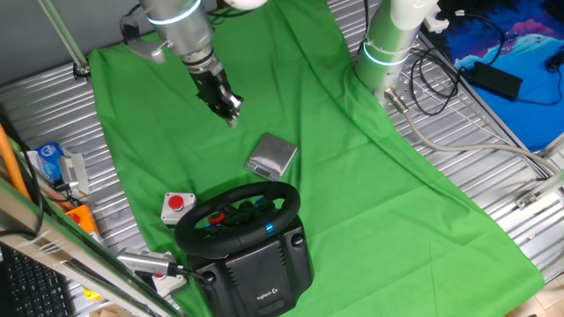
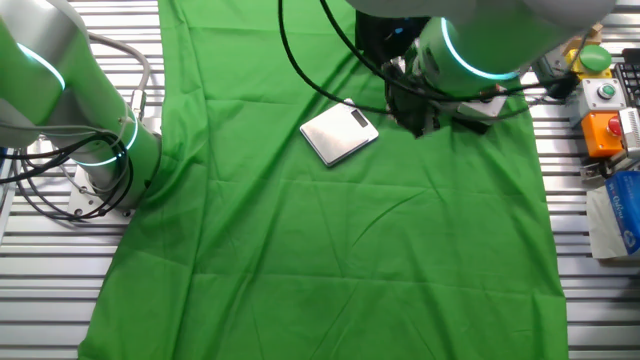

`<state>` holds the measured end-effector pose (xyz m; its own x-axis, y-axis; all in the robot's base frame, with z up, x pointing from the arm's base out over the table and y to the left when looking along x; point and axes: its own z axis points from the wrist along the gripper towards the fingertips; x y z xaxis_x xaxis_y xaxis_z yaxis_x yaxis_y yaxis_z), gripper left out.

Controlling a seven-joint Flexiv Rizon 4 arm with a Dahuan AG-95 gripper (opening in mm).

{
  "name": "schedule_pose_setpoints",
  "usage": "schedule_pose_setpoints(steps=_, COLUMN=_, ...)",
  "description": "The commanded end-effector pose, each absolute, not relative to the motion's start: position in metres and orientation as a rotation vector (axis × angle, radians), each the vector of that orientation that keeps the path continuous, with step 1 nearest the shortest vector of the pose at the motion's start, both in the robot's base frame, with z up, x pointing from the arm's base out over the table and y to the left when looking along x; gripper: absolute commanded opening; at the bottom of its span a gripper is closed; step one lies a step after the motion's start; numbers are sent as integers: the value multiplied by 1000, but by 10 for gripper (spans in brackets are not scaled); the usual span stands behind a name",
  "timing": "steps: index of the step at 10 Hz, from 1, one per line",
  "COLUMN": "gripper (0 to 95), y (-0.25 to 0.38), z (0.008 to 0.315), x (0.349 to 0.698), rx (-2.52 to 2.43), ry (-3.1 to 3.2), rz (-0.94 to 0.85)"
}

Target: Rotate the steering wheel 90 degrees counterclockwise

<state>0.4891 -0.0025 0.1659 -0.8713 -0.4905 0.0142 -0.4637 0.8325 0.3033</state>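
The steering wheel (image 1: 238, 214) is a black round wheel with red and blue hub buttons. It sits on a boxy black base (image 1: 264, 275) with a white logo at the near edge of the green cloth. My gripper (image 1: 231, 113) hangs above the cloth, well behind and left of the wheel and touching nothing. Its fingers look closed together and empty. In the other fixed view my arm (image 2: 470, 45) covers most of the wheel, and the gripper (image 2: 412, 115) is a dark shape beside it.
A silver flat box (image 1: 271, 156) (image 2: 338, 133) lies between gripper and wheel. A small white box with a red push-button (image 1: 177, 205) sits left of the wheel. A second arm (image 1: 388, 44) (image 2: 70, 100) stands at the cloth's edge. Cables and boxes (image 2: 605, 130) line the table sides.
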Motion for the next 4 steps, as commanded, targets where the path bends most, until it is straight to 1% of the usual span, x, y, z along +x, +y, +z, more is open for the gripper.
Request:
schedule_pose_setpoints(steps=1, gripper=0, y=-39, z=168, x=503, rx=833, ry=-2889, rz=-429)
schedule_pose_setpoints(steps=2, gripper=0, y=-53, z=168, x=506, rx=861, ry=-2881, rz=-432)
schedule_pose_setpoints(steps=4, gripper=0, y=-58, z=168, x=507, rx=881, ry=-2873, rz=-418)
